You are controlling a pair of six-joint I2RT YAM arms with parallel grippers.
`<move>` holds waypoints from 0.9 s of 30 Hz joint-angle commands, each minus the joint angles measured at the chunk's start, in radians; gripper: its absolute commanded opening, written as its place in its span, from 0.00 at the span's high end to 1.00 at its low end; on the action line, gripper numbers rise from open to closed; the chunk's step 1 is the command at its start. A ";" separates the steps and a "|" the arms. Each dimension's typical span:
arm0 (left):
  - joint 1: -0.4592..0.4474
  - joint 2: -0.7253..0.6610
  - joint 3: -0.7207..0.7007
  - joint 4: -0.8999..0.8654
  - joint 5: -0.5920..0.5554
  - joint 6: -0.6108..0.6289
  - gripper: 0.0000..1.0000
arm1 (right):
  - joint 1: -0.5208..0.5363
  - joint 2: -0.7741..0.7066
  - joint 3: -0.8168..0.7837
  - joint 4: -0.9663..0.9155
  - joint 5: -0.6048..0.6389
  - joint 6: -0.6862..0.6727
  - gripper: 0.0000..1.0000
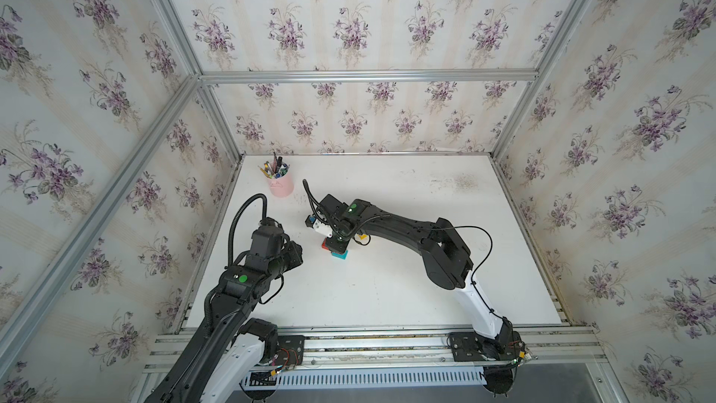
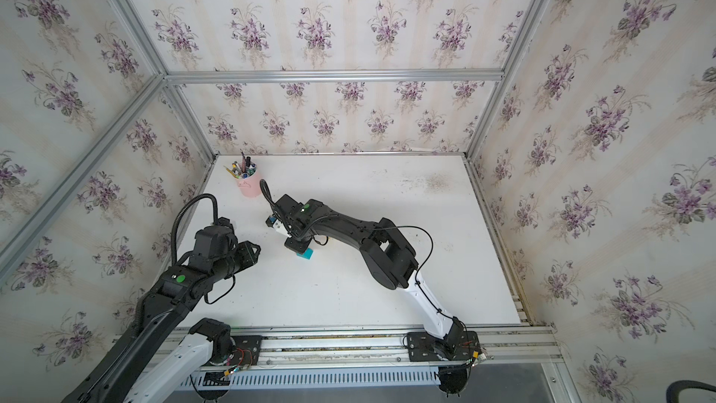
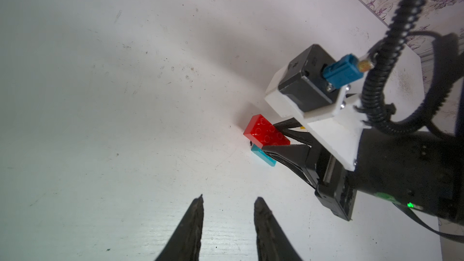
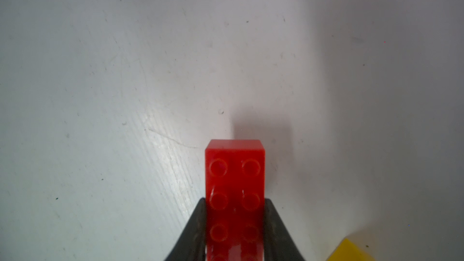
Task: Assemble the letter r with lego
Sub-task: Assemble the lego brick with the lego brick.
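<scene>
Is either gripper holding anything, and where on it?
Right gripper clamps the red brick by its long sides, near one end. Left gripper holds nothing.

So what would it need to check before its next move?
1. Right jaws clamped on the red brick: ok.
2. Red brick above the teal brick: ok.
3. Red and teal pressed together: cannot tell.
4. Left jaws open, empty, apart from the bricks: ok.
5. One yellow brick lying nearby: ok; a second one: cannot tell.
6. Pink pen cup away from the bricks: ok.
</scene>
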 commanded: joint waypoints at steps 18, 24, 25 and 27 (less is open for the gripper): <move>0.006 0.008 -0.002 0.003 0.002 -0.003 0.63 | 0.003 -0.036 -0.093 0.060 0.000 0.018 0.74; 0.006 0.014 -0.003 0.004 0.003 -0.003 0.63 | 0.003 -0.088 -0.202 0.155 -0.019 0.057 0.74; 0.007 0.014 -0.003 0.001 0.003 -0.003 0.63 | 0.002 -0.096 -0.223 0.171 -0.025 0.065 0.74; 0.007 0.012 -0.004 0.001 0.003 -0.002 0.63 | 0.003 -0.108 -0.257 0.195 -0.035 0.078 0.74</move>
